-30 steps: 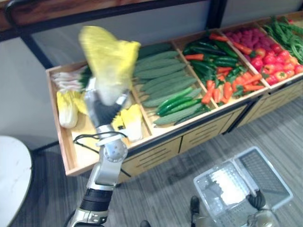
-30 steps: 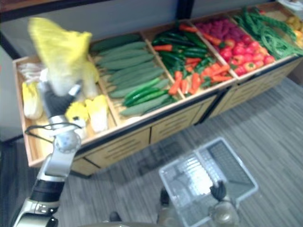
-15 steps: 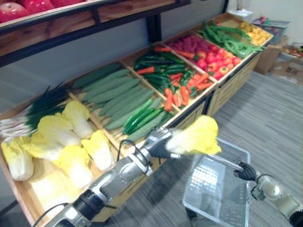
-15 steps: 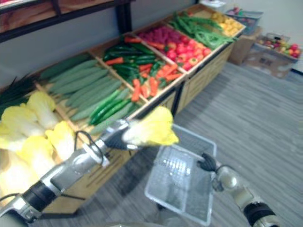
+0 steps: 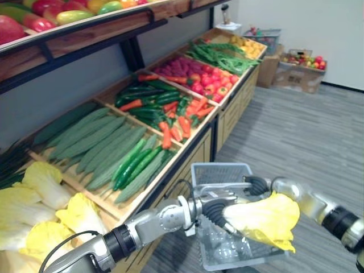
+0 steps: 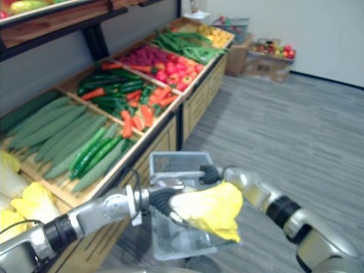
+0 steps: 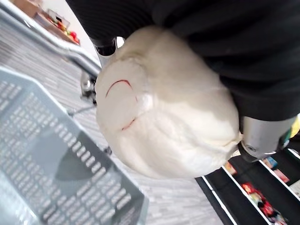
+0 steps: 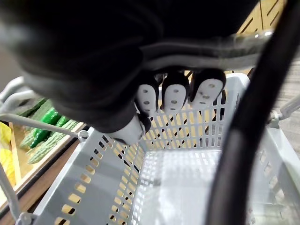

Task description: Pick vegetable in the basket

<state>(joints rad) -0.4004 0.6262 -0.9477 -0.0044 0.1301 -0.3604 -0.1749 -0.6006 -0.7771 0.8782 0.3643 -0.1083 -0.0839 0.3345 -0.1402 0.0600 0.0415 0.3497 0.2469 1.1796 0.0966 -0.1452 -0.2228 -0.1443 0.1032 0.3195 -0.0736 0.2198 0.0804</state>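
A yellow napa cabbage (image 5: 264, 219) hangs just above the grey plastic basket (image 5: 219, 172), held by its pale stem end. My left hand (image 5: 213, 212) is shut on that end, its arm reaching in from the lower left. In the left wrist view the cabbage's white base (image 7: 164, 108) sits against the palm, with the basket's slotted wall (image 7: 47, 164) below it. My right hand (image 5: 256, 185) holds the basket up off the floor; its fingers (image 8: 173, 96) are curled round the basket's handle above the basket's wall (image 8: 117, 183).
A long wooden produce stand runs along the left: more cabbages (image 5: 34, 205), cucumbers (image 5: 108, 142), carrots and dark peppers (image 5: 170, 114), red tomatoes (image 5: 210, 85), green beans (image 5: 222, 54). Cardboard boxes (image 5: 298, 68) of fruit stand at the far wall. Grey floor (image 5: 296, 136) lies open to the right.
The camera has swung right along the stand. My left hand has carried the cabbage from above the cabbage bin across and down to over the basket, which my right hand keeps holding.
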